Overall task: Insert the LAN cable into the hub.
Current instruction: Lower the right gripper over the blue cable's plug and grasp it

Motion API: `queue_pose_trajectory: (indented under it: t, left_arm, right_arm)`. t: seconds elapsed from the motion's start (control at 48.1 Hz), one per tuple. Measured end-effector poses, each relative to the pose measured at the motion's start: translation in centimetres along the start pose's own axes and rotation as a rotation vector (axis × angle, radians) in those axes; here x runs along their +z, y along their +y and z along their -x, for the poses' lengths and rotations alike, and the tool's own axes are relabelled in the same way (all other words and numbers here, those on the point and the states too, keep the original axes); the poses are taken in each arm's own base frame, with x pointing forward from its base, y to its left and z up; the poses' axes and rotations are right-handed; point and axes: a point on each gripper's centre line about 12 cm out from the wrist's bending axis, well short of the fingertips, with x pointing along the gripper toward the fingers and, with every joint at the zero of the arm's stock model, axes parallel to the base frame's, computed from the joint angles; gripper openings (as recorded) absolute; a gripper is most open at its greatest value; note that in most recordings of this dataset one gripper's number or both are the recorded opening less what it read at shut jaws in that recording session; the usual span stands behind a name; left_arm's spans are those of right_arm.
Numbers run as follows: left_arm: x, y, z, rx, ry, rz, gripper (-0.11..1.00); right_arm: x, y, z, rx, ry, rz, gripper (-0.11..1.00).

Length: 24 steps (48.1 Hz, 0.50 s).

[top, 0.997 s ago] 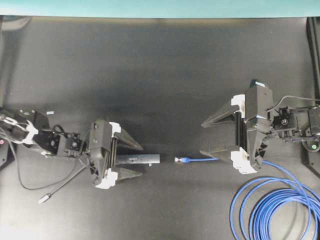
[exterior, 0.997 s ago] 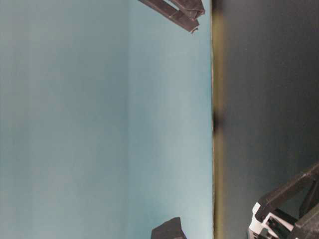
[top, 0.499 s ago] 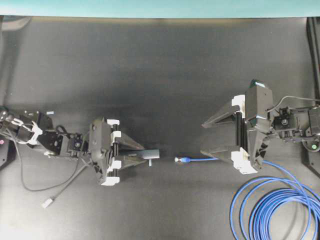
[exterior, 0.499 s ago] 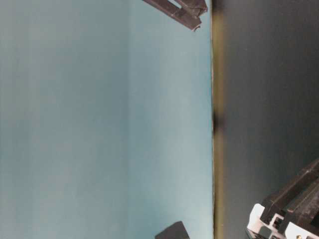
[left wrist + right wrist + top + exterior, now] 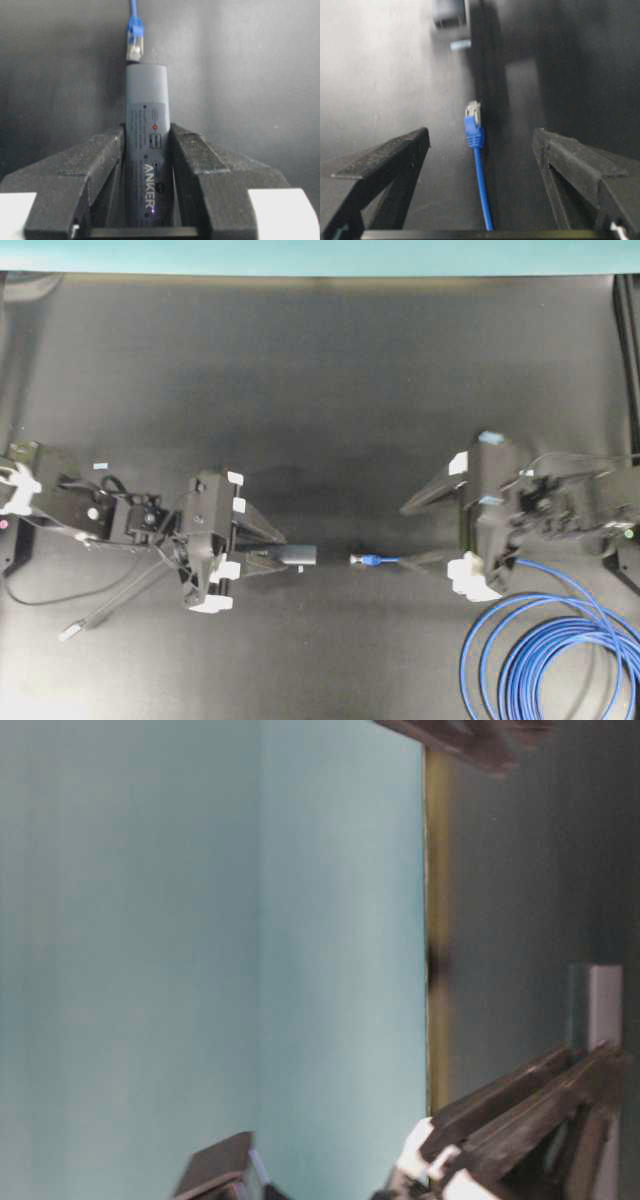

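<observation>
I have the hub point(image 5: 146, 150) clamped between my left gripper point(image 5: 262, 552) fingers, its free end pointing ahead. My right gripper point(image 5: 479, 145) stands wide, empty, straddling the LAN cable point(image 5: 475, 130) on the table. Plug ungrasped, well short of the hub; picking up and inserting remain.

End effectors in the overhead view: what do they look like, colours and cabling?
Both alike. The left end effector and right end effector each have two long black tapering fingers on a black body with white blocks at the finger bases. Black arm links carry thin loose black cables. The right one is motion-blurred.
</observation>
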Motion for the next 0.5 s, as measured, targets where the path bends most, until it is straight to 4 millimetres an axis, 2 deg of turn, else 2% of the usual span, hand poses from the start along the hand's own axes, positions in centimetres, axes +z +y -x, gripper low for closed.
queue_pose_trajectory:
  t: [0.249,0.499]
  left_arm:
    - [1.7,-0.1,1.2,0.005,0.018,0.002,0.28]
    - [1.9,-0.4,1.4,0.001,0.037,0.002,0.28]
  right_arm:
    - [-2.5,0.9,-3.2,0.029,0.022,0.027,0.8]
    - [-3.6,0.5,-4.3,0.021,0.021,0.019,0.79]
